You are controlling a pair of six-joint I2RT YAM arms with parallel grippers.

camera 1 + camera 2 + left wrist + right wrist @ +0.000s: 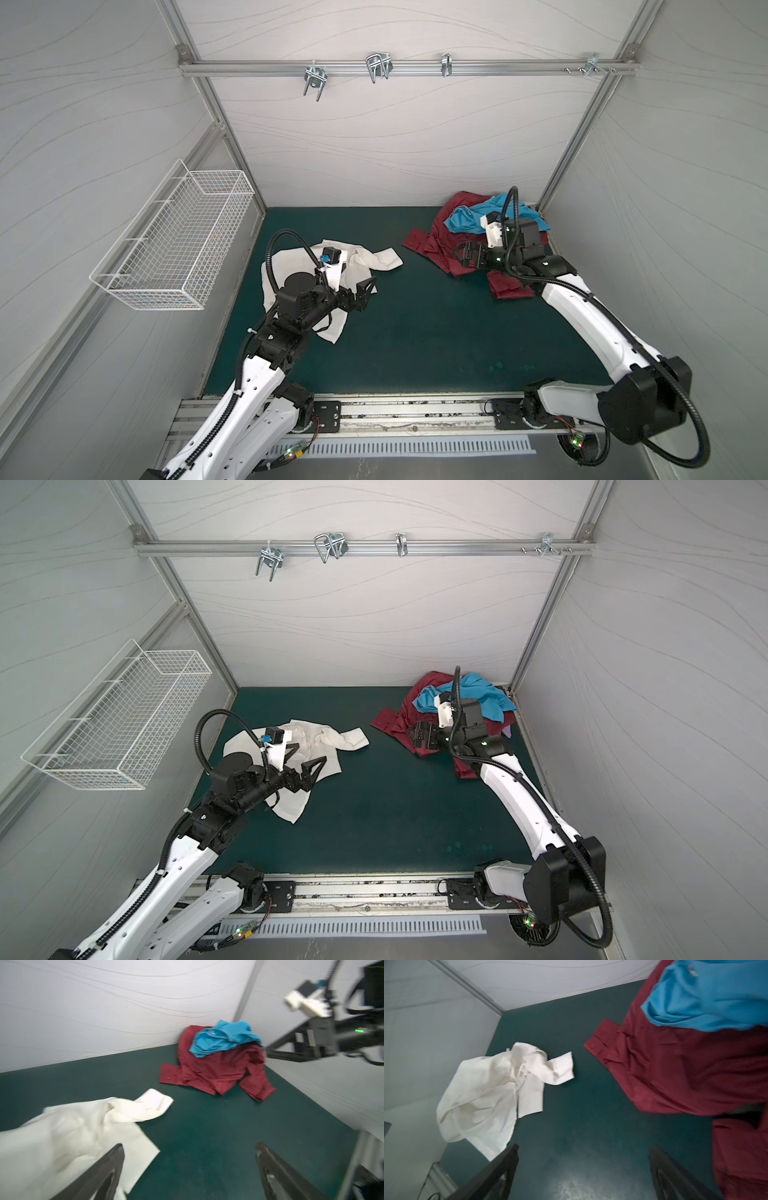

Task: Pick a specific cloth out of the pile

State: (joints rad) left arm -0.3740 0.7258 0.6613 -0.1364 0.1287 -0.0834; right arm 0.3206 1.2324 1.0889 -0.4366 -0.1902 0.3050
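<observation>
Cloth (374,259) first: the off-white shirt lies crumpled on the dark green worktop (415,324), under and around the left gripper (189,1147), with one sleeve end trailing out ahead of it toward the pile (440,249). That gripper is spread wide and has hold of nothing. Seen from its own wrist, one finger (108,1167) hangs over the shirt's rumpled body and its twin over bare worktop (whether the first actually brushes the fabric I can't make out). A stretch of bare worktop separates the cloth from the pile, so the two sit well apart with no fabric bridging them. The pile is heaped in the far corner, beneath and behind the right gripper (584,1147). A maroon shirt (685,1074) sprawls at the bottom, one buttoned cuff flung out toward the cloth, and a bright blue garment (706,1001) is bunched on top. The right gripper is likewise wide apart and empty, poised over the maroon shirt's near edge in both top views. Only worktop shows between its fingers, with maroon fabric just off to one side of them. A white wire basket (174,241) hangs on the side wall, out beyond the left gripper on the side away from the pile.
</observation>
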